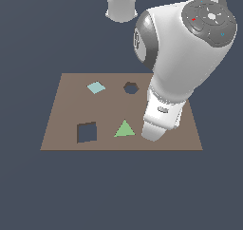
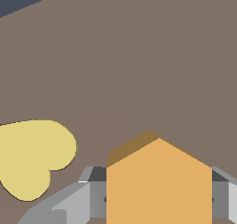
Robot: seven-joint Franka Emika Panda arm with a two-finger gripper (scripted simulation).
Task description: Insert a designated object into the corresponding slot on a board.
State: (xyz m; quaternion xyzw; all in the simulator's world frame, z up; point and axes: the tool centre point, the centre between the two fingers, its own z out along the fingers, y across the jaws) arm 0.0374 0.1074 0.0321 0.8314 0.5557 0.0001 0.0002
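In the wrist view my gripper (image 2: 159, 197) has its two grey fingers (image 2: 74, 204) against both sides of the small orange hexagonal block (image 2: 159, 181), shut on it over the brown board (image 2: 139, 70). In the exterior view the board (image 1: 61, 115) lies flat, and the small dark hexagon slot (image 1: 131, 87) is in its far row, to the exterior view's left of my arm. My wrist (image 1: 160, 119) hangs low over the board's right part and hides the gripper and the block there.
A yellow heart (image 2: 32, 156) lies flush in the board beside the gripper. A green triangle (image 1: 125, 129), a larger dark square hole (image 1: 87, 132) and a pale blue diamond (image 1: 96, 87) are also on the board. The robot base (image 1: 121, 5) stands behind it.
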